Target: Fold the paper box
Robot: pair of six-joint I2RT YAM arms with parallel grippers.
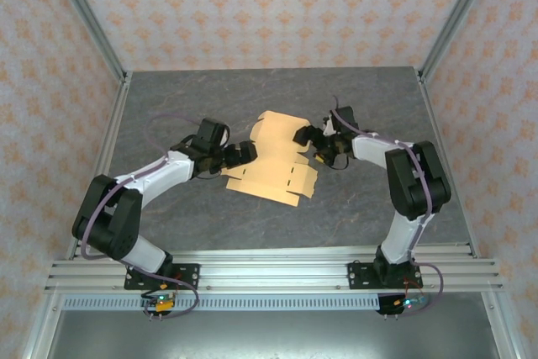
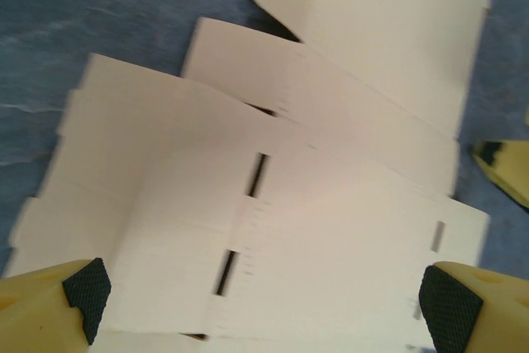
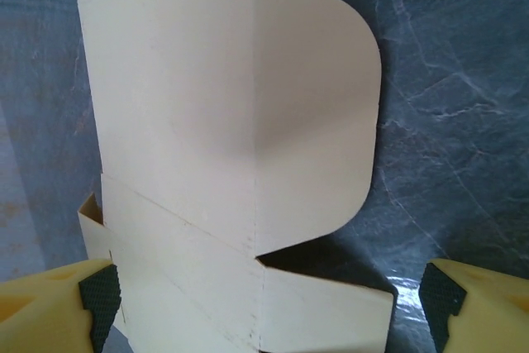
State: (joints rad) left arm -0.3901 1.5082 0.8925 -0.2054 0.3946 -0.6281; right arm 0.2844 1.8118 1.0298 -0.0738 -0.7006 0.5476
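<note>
Top external: paper box (image 1: 273, 166) lies unfolded mid-worktop (image 1: 378, 199). At its left edge the left gripper (image 1: 243, 156) gapes wide, holding nothing. The right gripper (image 1: 309, 145) sits at its far-right flap, also wide, holding nothing.

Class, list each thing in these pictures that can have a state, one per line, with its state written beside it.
Paper box: unfolded, a cut-out lying mostly flat on the table, with its rounded flap slightly bent at the crease.
Left arm: jaws wide open, with the box beneath them.
Right arm: jaws wide open, at the rounded flap.
</note>
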